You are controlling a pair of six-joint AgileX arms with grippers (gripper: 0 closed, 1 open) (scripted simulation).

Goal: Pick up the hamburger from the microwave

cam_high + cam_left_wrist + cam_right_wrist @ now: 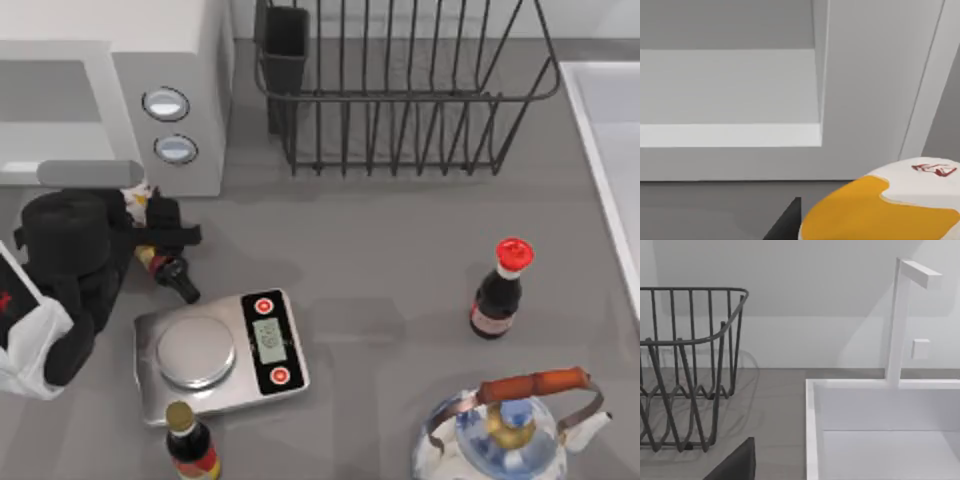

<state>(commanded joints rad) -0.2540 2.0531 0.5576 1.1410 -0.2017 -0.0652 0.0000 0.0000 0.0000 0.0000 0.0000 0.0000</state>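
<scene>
The white microwave [170,60] stands at the back left, its grey cavity [730,85] open toward my left arm. Just in front of that opening, off the table, is the hamburger [136,197], cream-white with an orange patch [875,210]. My left gripper [150,215] is shut on it, and one dark finger [787,225] presses against its side. The other finger is hidden. My right gripper [755,472] is parked by the white sink [812,405] and stands open with nothing in it.
A dark sauce bottle [172,272] lies under my left arm beside the silver scale [220,355]. Two upright sauce bottles [497,290] [190,445], a teapot [515,425] at the front right and a wire dish rack [400,90] at the back are also on the table.
</scene>
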